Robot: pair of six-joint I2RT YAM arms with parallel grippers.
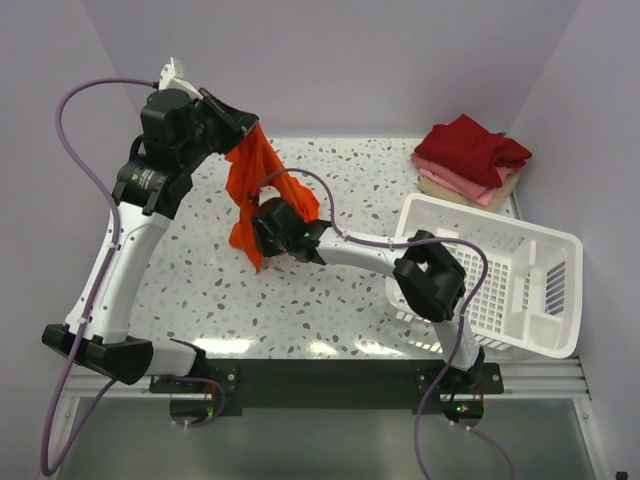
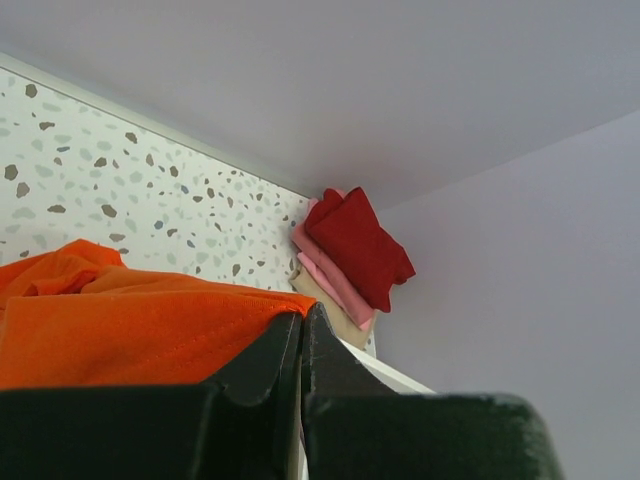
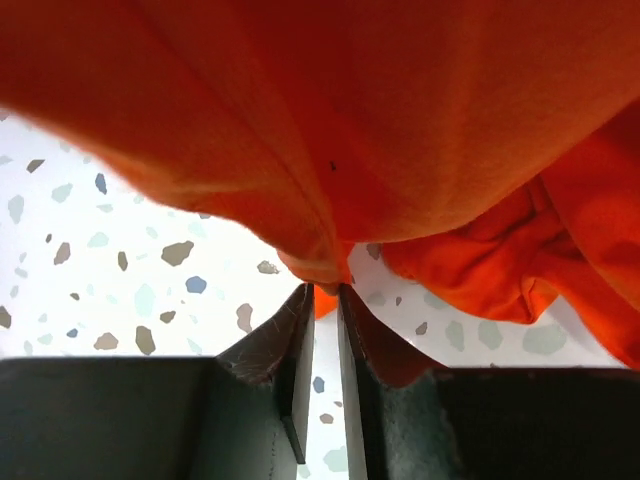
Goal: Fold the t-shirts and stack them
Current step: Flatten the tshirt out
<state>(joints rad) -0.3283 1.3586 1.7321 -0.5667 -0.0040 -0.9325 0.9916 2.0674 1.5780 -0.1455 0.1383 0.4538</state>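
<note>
The orange shirt (image 1: pixel 262 175) hangs in the air over the far left part of the table (image 1: pixel 330 290), bunched up and not folded yet. The left claw (image 1: pixel 248 128) is pinched tight on its top edge. The right claw (image 1: pixel 260 232) is still closing on a lower bit. Dark red, pink and beige shirts sit folded in a pile (image 1: pixel 470 160) at the far right. I think only this last one needs folding and stacking.

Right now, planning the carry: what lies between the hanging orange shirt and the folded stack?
Only bare speckled table, in the top view, between the orange shirt and folded stack; the white basket sits nearer.
</note>
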